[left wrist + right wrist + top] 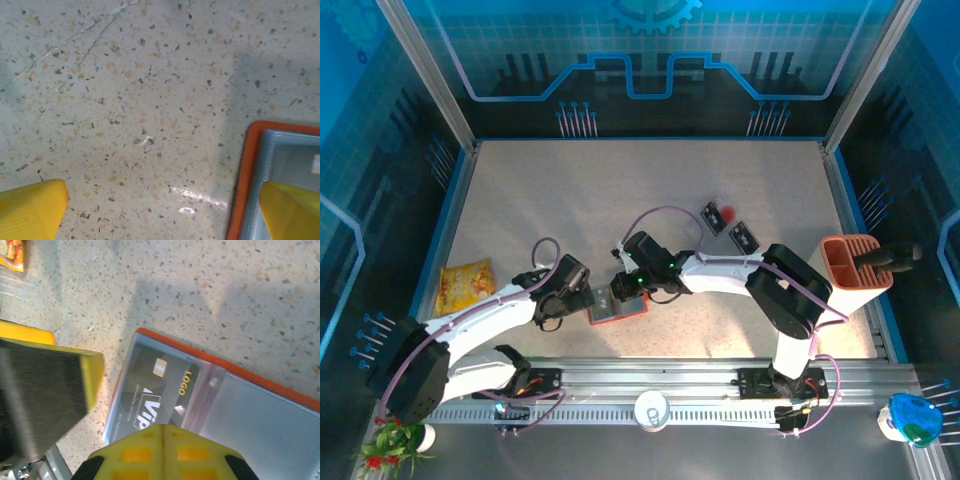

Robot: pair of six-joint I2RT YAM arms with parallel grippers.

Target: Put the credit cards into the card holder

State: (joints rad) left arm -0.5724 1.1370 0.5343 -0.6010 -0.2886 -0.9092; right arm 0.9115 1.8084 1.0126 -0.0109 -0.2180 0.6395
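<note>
The left pincer stands spread wide and empty, its right-hand finger over the edge of the card holder. The holder lies open and flat between the 2 pincers, its long axis running from one to the other. 1 dark card sits in its pocket just ahead of the right pincer, whose fingers are pressed together on nothing. 2 more credit cards lie beyond and to the right of it, slanting far-left to near-right. They look thin, stiff and slick, so I'd pinch them across the long edges.

Card holder partly off-frame; dark card partly behind the right hand
</note>
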